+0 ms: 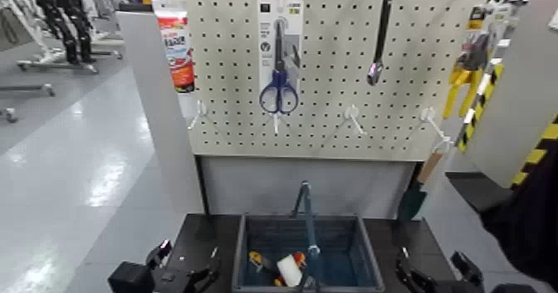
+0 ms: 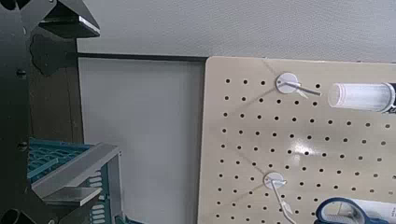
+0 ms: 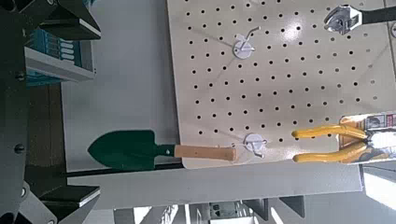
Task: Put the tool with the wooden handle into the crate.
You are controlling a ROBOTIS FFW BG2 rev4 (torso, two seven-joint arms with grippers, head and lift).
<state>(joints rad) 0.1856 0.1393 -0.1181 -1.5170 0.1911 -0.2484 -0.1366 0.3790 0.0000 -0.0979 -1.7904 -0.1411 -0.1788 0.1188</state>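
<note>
The tool with the wooden handle [image 1: 422, 183] hangs from a hook at the pegboard's lower right, tan handle up and dark green blade down. The right wrist view shows the tool [image 3: 159, 151] whole, beyond my right gripper [image 3: 89, 112], which is open and holds nothing. The crate [image 1: 249, 259], dark blue-grey with a thin blue hoop handle, stands on the black table below the board, between my arms. My right gripper [image 1: 428, 275] rests low at the crate's right. My left gripper [image 1: 187, 267] sits at its left, and the left wrist view shows the left gripper [image 2: 98, 93] open and holding nothing.
Blue-handled scissors [image 1: 279, 64], a long black tool [image 1: 380, 39], a red-and-white tube [image 1: 176, 51] and yellow pliers [image 1: 461, 79] also hang on the pegboard [image 1: 332, 139]. Small items lie inside the crate. A yellow-black striped post and a dark shape stand at the right edge.
</note>
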